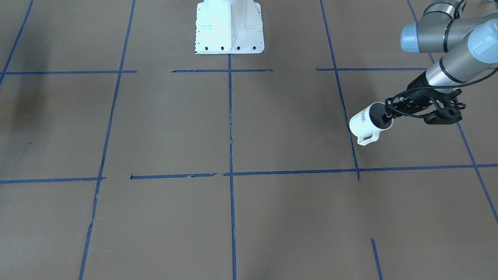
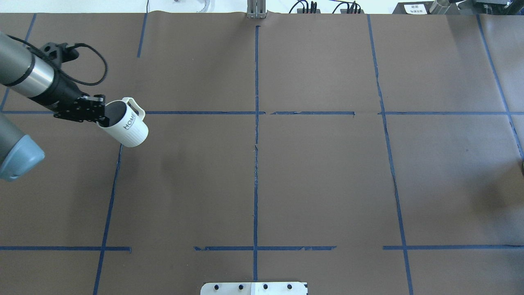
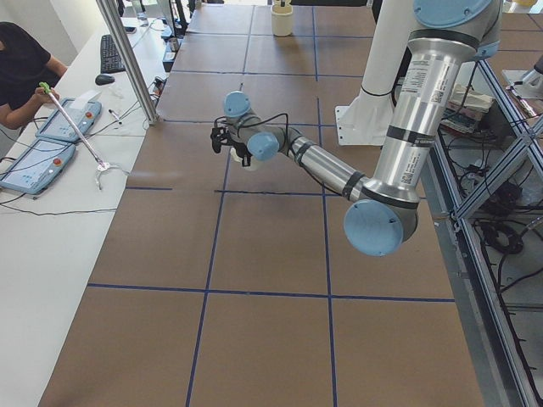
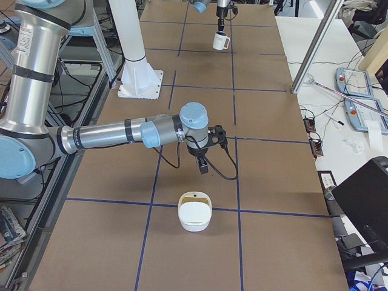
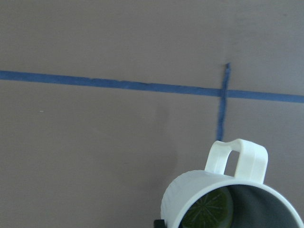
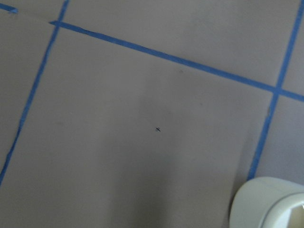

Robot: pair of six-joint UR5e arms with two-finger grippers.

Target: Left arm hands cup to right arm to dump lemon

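Observation:
My left gripper [image 1: 387, 116] is shut on the rim of the white cup [image 1: 367, 122], one finger inside it. It holds the cup over the table's left part. The overhead view shows the gripper [image 2: 103, 119] and the cup [image 2: 127, 127] with its "HOME" lettering and its handle pointing away from the robot. In the left wrist view the lemon [image 5: 209, 213] lies inside the cup [image 5: 190, 199]. My right arm shows mainly in the exterior right view. Its gripper [image 4: 204, 165] points down above the table, and I cannot tell whether it is open or shut.
A white bowl-like container [image 4: 194, 215] stands on the table below my right gripper, and its edge shows in the right wrist view [image 6: 266, 204]. The white robot pedestal [image 1: 229, 31] stands mid-table at the robot's side. Blue tape lines grid the brown table. An operator [image 3: 21, 68] sits beside the table.

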